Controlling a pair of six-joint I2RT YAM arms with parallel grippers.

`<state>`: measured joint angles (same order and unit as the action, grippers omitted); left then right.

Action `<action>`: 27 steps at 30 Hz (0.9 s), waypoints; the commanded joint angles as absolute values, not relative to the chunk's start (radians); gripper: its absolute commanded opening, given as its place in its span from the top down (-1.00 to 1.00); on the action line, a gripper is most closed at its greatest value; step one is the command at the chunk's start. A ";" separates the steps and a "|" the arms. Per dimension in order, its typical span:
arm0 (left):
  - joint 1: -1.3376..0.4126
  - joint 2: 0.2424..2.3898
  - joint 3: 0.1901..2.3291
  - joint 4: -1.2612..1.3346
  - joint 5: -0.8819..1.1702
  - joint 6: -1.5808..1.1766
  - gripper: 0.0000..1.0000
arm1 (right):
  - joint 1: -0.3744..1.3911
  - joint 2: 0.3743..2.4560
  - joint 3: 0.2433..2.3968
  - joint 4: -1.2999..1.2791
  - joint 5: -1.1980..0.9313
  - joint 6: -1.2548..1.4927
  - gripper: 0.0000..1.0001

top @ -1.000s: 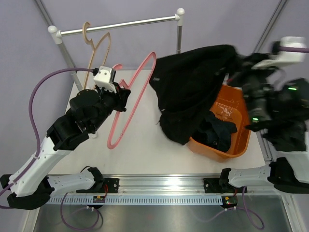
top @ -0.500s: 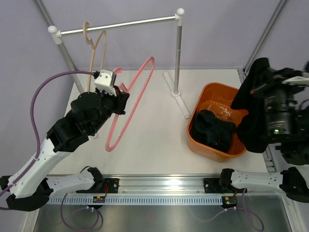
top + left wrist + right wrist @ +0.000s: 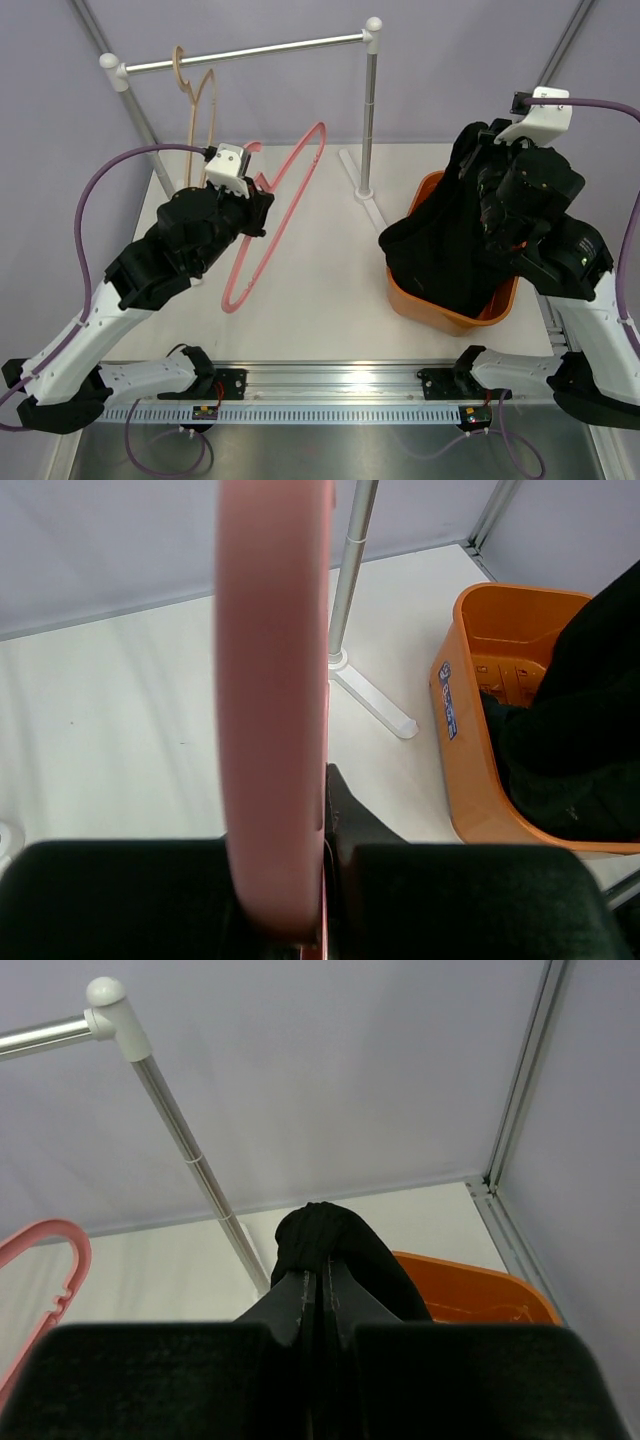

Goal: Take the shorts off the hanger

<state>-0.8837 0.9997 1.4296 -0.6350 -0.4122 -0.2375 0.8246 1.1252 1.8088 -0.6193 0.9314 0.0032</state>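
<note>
Right pincer (image 3: 322,1290) clamped tight on black shorts (image 3: 450,240), cloth hanging above orange basket (image 3: 440,312) and draping into it; left pincer (image 3: 252,195) gripping pink hanger (image 3: 272,680), well left of basket.

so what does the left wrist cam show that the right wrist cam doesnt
Only the left wrist view: the rack's foot, and the left gripper shut on the pink hanger. Only the right wrist view: the rack's top rail, and the right gripper pinching the black shorts. Both: the hanger, the rack's upright, the orange basket, the shorts.
</note>
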 commanded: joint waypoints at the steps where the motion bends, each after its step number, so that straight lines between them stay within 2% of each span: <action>1: -0.888 1.015 1.456 -0.597 -0.416 -0.233 1.00 | 0.744 1.137 1.878 -0.719 0.816 0.149 1.00; 4: -0.887 1.031 1.492 -0.635 -0.431 -0.224 1.00 | 0.663 1.117 1.830 -0.807 0.776 0.231 1.00; 8: -0.887 1.051 1.543 -0.684 -0.437 -0.209 1.00 | 0.572 0.958 1.564 -0.836 0.689 0.363 1.00; 12: -0.876 1.092 1.620 -0.733 -0.442 -0.192 1.00 | 0.561 0.859 1.317 -0.867 0.606 0.497 0.99; 16: -0.862 1.152 1.704 -0.798 -0.454 -0.170 1.00 | 0.561 0.798 0.977 -0.819 0.472 0.621 0.97; 20: -0.839 1.201 1.768 -0.818 -0.411 -0.160 1.00 | 0.561 0.759 0.838 -0.762 0.405 0.693 0.85; 24: -0.758 1.252 1.808 -0.825 -0.313 -0.155 1.00 | 0.561 0.744 0.885 -0.796 0.451 0.678 0.40; 25: -0.737 1.258 1.816 -0.825 -0.278 -0.156 1.00 | 0.561 0.739 0.919 -0.807 0.462 0.670 0.16; 27: -0.663 1.264 1.825 -0.818 -0.155 -0.156 1.00 | 0.561 0.736 0.948 -0.805 0.456 0.637 0.05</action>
